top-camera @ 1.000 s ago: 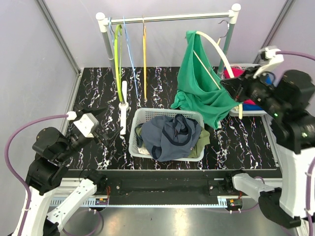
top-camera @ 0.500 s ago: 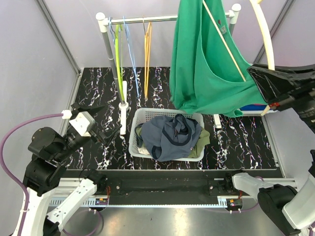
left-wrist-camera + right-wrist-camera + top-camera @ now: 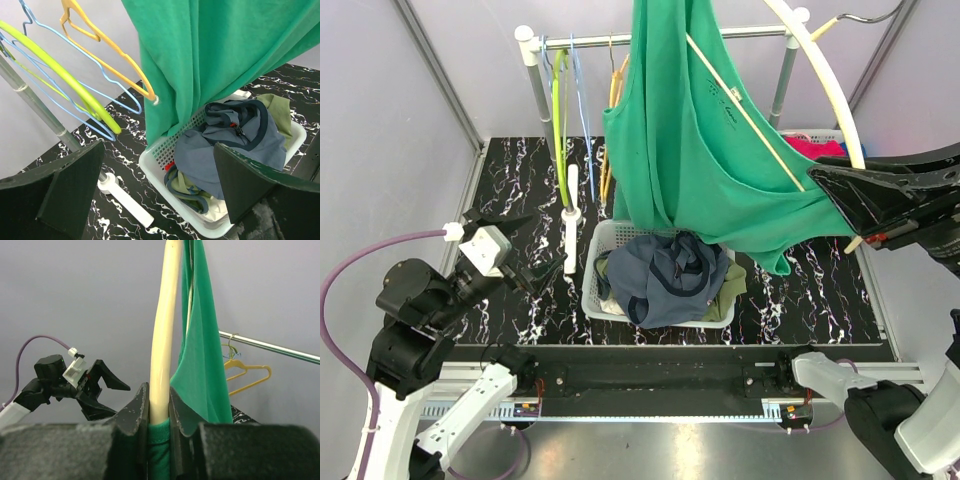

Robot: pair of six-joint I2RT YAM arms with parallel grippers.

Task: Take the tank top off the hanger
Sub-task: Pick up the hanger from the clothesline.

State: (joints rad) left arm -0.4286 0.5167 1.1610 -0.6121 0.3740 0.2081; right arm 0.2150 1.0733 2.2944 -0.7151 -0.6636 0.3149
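A green tank top [image 3: 700, 150] hangs on a cream hanger [image 3: 820, 80], held high over the white basket [image 3: 603, 237]. My right gripper [image 3: 855, 215] is shut on the hanger's cream arm [image 3: 162, 355], with green cloth pinched in the jaws below it [image 3: 159, 445]. The tank top's lower edge hangs just above the basket in the left wrist view [image 3: 210, 55]. My left gripper [image 3: 535, 270] is open and empty, low at the left, pointing toward the basket; its fingers [image 3: 252, 182] frame the basket.
The basket holds blue-grey and olive clothes [image 3: 670, 275]. A rail [image 3: 590, 40] on white posts carries lime [image 3: 558, 110], blue [image 3: 582, 100] and orange [image 3: 615, 80] hangers. A second basket with red cloth [image 3: 815, 148] stands at the back right.
My right gripper has lifted the hanger with the tank top up off the rail's right end and turned it, over the basket. The left arm has barely moved.
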